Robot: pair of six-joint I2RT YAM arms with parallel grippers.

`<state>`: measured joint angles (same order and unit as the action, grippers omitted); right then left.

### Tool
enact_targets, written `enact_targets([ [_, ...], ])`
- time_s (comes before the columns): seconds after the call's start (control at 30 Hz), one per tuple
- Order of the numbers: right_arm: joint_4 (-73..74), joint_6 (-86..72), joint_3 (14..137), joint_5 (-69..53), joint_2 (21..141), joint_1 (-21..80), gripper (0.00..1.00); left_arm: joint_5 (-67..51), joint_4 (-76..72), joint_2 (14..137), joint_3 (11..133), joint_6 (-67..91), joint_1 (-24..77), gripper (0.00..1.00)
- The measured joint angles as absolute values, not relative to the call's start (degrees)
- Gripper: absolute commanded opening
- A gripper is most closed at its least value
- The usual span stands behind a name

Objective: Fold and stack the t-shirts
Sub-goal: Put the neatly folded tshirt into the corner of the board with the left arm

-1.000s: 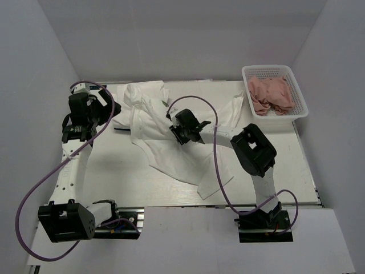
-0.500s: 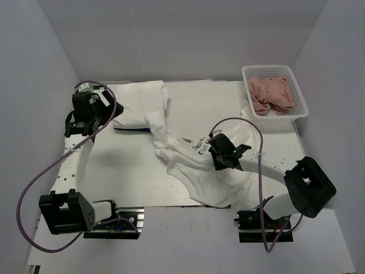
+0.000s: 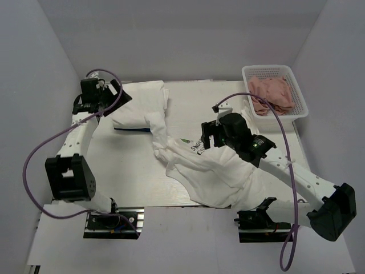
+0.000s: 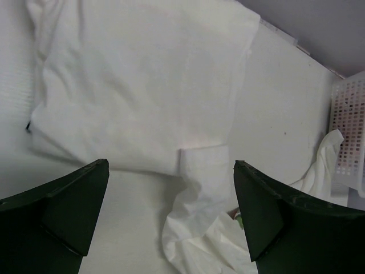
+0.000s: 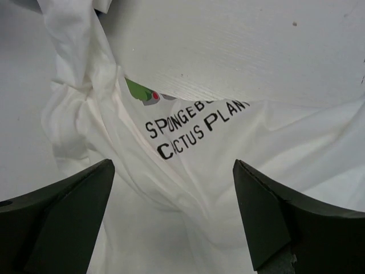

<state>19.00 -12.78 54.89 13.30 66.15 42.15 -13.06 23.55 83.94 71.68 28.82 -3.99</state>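
Spreading comes first, I'd say: the loose white cotton t-shirt with dark lettering [image 3: 211, 177] lies rumpled on the near-right part of the pale table [image 3: 131, 171], with one twisted sleeve running toward the far left. The right gripper [image 5: 171, 165] hangs well above the print, fingers apart, holding nothing. A clean fold calls for pinching a hem or shoulder edge, not the bunched middle, and drawing the cloth flat. Farther back sits the folded white rectangular bundle [image 3: 140, 105]; the sleeve end touches its near edge, so a careless tug could drag it. The left gripper [image 4: 171, 165] hovers over the bundle, spread wide and empty. It could pin it down. At the far right corner stands a white plastic basket [image 3: 268, 69] of pink cloth.
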Motion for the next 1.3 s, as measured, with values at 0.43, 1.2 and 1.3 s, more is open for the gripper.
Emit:
enact_targets([
  [0.43,19.14,-12.05,55.55,13.69,70.89,40.75,0.9,-16.51,29.8,122.04,102.26,26.35,2.98,1.0],
  [1.2,19.53,-12.43,56.27,15.07,74.7,36.49,0.9,10.17,35.33,131.04,113.23,8.88,-1.26,1.0],
  [1.3,19.53,-12.49,56.49,15.07,74.81,36.05,0.9,7.79,34.06,132.4,114.96,4.05,-4.58,1.0],
])
